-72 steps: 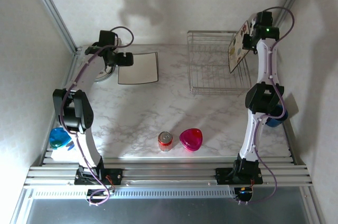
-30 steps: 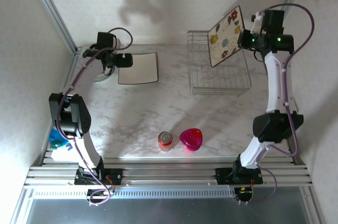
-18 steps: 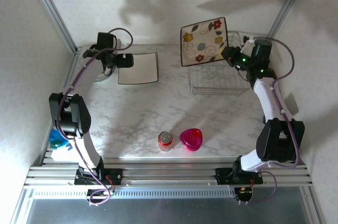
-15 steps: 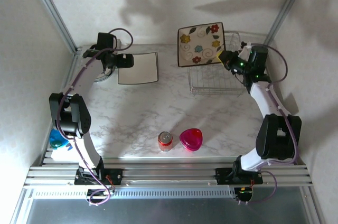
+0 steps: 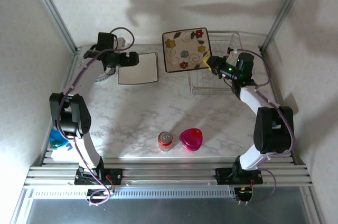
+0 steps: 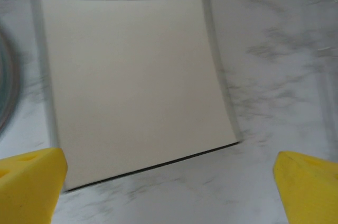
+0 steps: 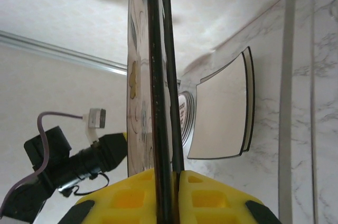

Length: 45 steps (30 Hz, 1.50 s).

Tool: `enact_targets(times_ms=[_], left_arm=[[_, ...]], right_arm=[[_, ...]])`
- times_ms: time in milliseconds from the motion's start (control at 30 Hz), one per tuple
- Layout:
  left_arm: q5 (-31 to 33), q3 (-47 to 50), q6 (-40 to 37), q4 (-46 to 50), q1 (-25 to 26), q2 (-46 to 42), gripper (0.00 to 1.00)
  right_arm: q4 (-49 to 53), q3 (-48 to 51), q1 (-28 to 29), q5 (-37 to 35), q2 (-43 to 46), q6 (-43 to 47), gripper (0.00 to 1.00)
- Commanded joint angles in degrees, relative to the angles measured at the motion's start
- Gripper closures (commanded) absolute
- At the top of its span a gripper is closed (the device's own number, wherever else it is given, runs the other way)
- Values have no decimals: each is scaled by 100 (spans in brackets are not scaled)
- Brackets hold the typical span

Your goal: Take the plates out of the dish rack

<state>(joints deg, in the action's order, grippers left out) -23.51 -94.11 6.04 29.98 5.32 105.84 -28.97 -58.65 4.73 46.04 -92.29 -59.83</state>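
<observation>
Gripping one corner of a square floral plate [image 5: 186, 49], the right end effector [image 5: 208, 61] is clamped tight on the rim, and its wrist view shows the plate edge-on, running straight out from the yellow pads. The plate hangs in the air with its patterned face turned up, over the left border of the dish rack [image 5: 211, 87] and to the left of the end effector that holds it. Further left, a plain square plate [image 5: 138, 71] lies flat on the bench [image 5: 148, 113], with a round plate [image 5: 102, 77] just beyond it. The left end effector [image 5: 133, 59] hovers over that flat plate, fingers spread wide and empty. Judged from this layout, the set-down spot lies leftward of the held plate; the left arm is nearer it, but the right arm carries the load and can pass it to the left one.
</observation>
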Motion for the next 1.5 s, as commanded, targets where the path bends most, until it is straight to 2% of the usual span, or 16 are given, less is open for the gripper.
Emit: enact_targets(times_ms=[0, 67, 233, 367, 667, 767, 900, 1133, 1467], left_arm=[[-2026, 493, 686, -1267, 78, -237, 1], [-2734, 735, 1076, -1958, 91, -215, 0], [-3507, 1012, 1950, -3161, 178, -58, 0], [-3662, 1079, 2381, -3731, 289, 88, 0], [-3636, 1053, 2707, -4068, 401, 454, 2], [-3661, 1036, 2735, -4096, 409, 473, 8], [-3686, 1006, 2755, -4089, 408, 498, 26], [-3731, 980, 2832, -4123, 415, 569, 37], [-3747, 948, 2815, -4055, 405, 595, 66]], right_arm=[[-1333, -185, 57, 315, 50, -42, 100], [-1382, -228, 107, 353, -11, -79, 100], [-1445, -325, 222, 384, -117, -89, 100], [-1588, -436, 339, 394, -259, -184, 100], [-1629, -741, 594, 445, -513, -239, 100], [-1655, -785, 620, 448, -577, -256, 100], [-1675, -857, 666, 502, -671, -309, 100], [-1515, -1015, 735, 638, -806, -258, 100], [-1248, -1142, 797, 749, -852, -117, 100]])
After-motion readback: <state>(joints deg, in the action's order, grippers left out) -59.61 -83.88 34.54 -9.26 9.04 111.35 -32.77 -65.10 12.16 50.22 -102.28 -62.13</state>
